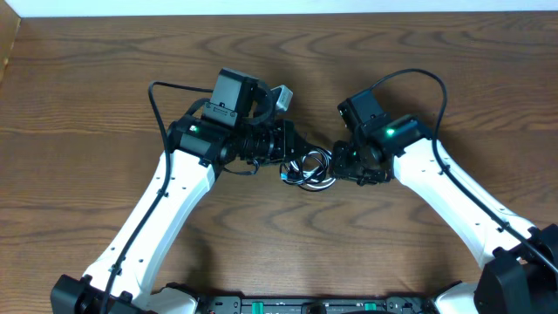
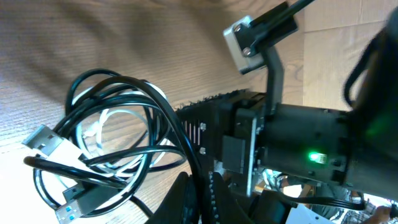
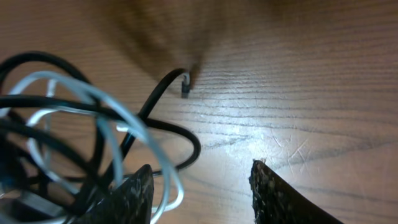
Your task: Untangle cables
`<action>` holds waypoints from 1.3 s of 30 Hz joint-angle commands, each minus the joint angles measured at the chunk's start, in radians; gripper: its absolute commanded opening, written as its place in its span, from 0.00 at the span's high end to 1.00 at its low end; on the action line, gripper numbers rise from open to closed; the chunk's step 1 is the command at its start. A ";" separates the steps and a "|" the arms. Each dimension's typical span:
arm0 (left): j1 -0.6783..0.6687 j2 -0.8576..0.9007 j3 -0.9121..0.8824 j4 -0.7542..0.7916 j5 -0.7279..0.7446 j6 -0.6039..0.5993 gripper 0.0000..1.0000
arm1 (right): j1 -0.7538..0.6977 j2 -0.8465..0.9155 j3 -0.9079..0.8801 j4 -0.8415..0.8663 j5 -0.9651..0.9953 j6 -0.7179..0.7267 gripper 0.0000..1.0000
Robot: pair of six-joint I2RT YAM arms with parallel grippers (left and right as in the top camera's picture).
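While both arms converge on the middle of the brown wood-grain table (image 1: 87, 87), the small knotted bundle of thin black and white cords (image 1: 312, 167) lies between them, at frame centre in the overhead view.

Left end effector (image 2: 198, 182): jaws closed tight at the bottom centre of its wrist view. A black strand (image 2: 177, 134) runs down into them, so we judge it pinched there, though the contact itself sits in shadow.

Right end effector (image 3: 202, 171): fingers roughly half apart at the bottom of its view, gripping nothing. A white loop (image 3: 99, 94) and a black one hang just beside the finger at lower left.

Handling, our reading: the cords are light, limp and smooth-jacketed. They would slip through a loose pinch and spring back into coils. A hard pull would likely tighten the knot, not free it.

The flat silver-tipped plugs (image 2: 45, 140), lower left of the left wrist view, are the stiffest parts and could snag in loops.

Best hold, we think: one strand close behind a plug, or the free black end with its small connector (image 3: 185, 84), upper centre of the right wrist view, hanging apart above bare wood.
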 commanded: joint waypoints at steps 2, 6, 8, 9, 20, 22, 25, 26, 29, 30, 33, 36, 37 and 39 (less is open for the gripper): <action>0.007 0.003 0.000 0.006 0.017 -0.012 0.92 | 0.004 0.001 -0.032 0.027 0.010 0.021 0.54; 0.007 0.003 0.000 0.008 0.017 -0.041 0.92 | 0.004 0.001 -0.035 0.051 -0.019 0.021 0.54; 0.007 0.003 0.000 0.008 0.017 -0.043 0.92 | 0.004 0.001 -0.035 0.067 -0.038 0.022 0.55; 0.007 0.003 0.000 0.009 0.017 -0.043 0.92 | 0.004 0.001 -0.035 0.073 -0.039 0.021 0.56; 0.007 0.003 0.000 0.008 0.017 -0.047 0.93 | 0.005 0.001 -0.036 0.051 -0.019 0.020 0.79; 0.007 0.003 0.000 0.008 0.017 -0.051 0.93 | 0.005 0.001 -0.037 0.049 -0.019 0.021 0.81; 0.007 0.003 0.000 0.008 0.016 -0.051 0.92 | 0.005 0.001 -0.037 0.050 -0.019 0.021 0.87; 0.007 0.003 0.000 0.008 0.016 -0.050 0.92 | 0.005 0.001 -0.037 0.050 -0.019 0.021 0.89; 0.007 0.003 0.000 0.008 0.016 -0.050 0.93 | 0.005 0.001 -0.037 0.050 -0.019 0.021 0.96; 0.007 0.003 0.000 0.008 0.016 -0.050 0.92 | 0.005 0.001 -0.037 0.050 -0.019 0.021 0.98; 0.007 0.003 0.000 0.008 0.016 -0.050 0.92 | 0.005 0.001 -0.037 0.050 -0.019 0.021 0.98; 0.007 0.003 0.000 -0.003 0.012 -0.048 0.93 | 0.003 0.000 -0.037 0.046 -0.019 0.020 0.98; 0.007 0.003 0.000 -0.011 0.008 -0.040 0.92 | -0.003 -0.003 -0.037 0.043 -0.018 0.020 0.98; 0.007 0.003 0.000 -0.042 -0.040 -0.039 0.92 | -0.021 -0.010 -0.037 0.039 -0.018 0.020 0.99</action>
